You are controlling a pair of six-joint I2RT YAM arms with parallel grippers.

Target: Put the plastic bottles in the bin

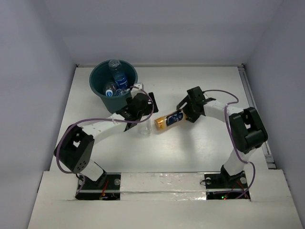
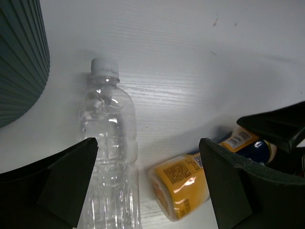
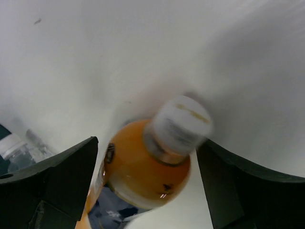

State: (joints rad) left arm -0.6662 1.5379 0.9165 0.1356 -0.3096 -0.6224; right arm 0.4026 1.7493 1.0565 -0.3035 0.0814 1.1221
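A: Spotted the orange bottle [image 1: 169, 120]?

B: Found it on its side on the table [image 1: 200, 148], well right of the bin [image 1: 97, 78]. White cap pointing up and right, straight into the right gripper [image 3: 147, 143]; base aimed back toward the left arm.

A: Clenched on it?

B: Not clenched. Spread wide, one finger either side of the neck and shoulder. Read as straddling rather than grasping, though the wrist view was blurred. Judged a plain squeeze across the long axis enough there.

A: And the left gripper [image 2: 147, 148]?

B: Released too, holding nothing. Hung over the clear bottle [image 2: 112, 157], which lay flat, cap pointing away from the wrist camera. Sat off-centre, hard by the finger on the bin side instead of mid-gap. Saw the orange bottle's base poking in near the other finger.

A: Nearer arm for each, then?

B: Judged right for the orange, left for the clear. Reckoned a small sideways shift toward the bin needed first on the left, to centre the clear body and keep the orange one out of the pinch.

A: Anything in the bin?

B: Counted several bottles [image 1: 116, 81] inside, one blue-labelled.
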